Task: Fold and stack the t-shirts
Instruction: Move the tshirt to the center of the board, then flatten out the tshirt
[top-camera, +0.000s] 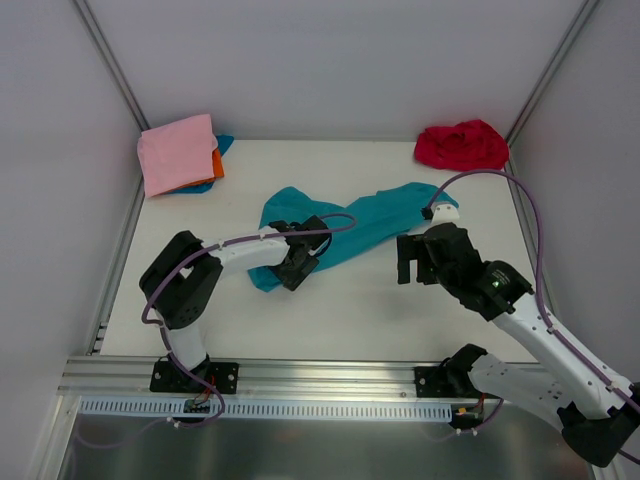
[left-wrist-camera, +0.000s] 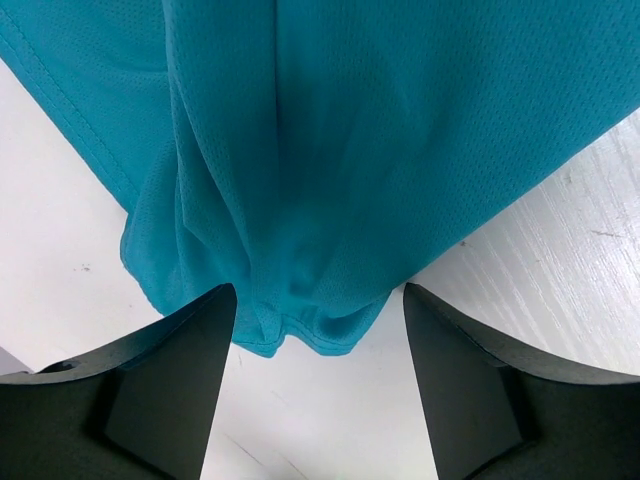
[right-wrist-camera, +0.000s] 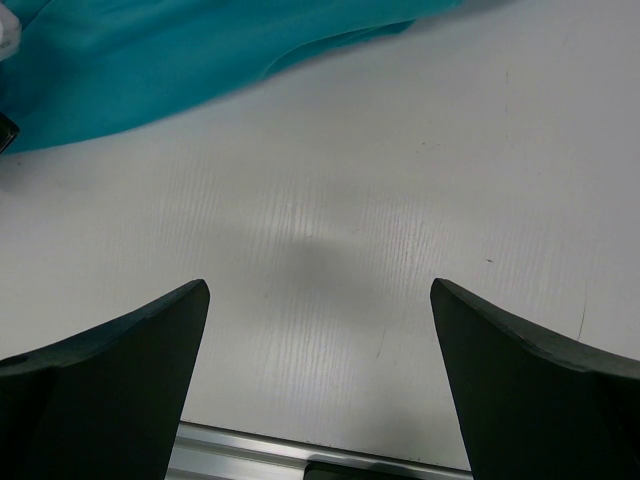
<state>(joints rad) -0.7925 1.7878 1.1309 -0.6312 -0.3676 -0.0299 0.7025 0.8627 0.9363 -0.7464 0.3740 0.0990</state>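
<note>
A teal t-shirt (top-camera: 345, 222) lies crumpled in a long diagonal across the middle of the table. My left gripper (top-camera: 298, 264) hangs over its near left end. In the left wrist view a bunched fold and hem of the teal t-shirt (left-wrist-camera: 330, 180) sits between the spread fingertips (left-wrist-camera: 215, 330) of the left gripper (left-wrist-camera: 318, 300), which is open. My right gripper (top-camera: 412, 266) is just in front of the shirt's right end. It (right-wrist-camera: 320, 290) stands wide open over bare table, with the teal cloth (right-wrist-camera: 150, 70) beyond it.
A red t-shirt (top-camera: 462, 145) lies bunched in the back right corner. At the back left, a folded pink t-shirt (top-camera: 178, 152) tops an orange one (top-camera: 216, 164) and a blue one (top-camera: 196, 187). White walls close three sides. A metal rail (top-camera: 330, 375) runs along the near edge.
</note>
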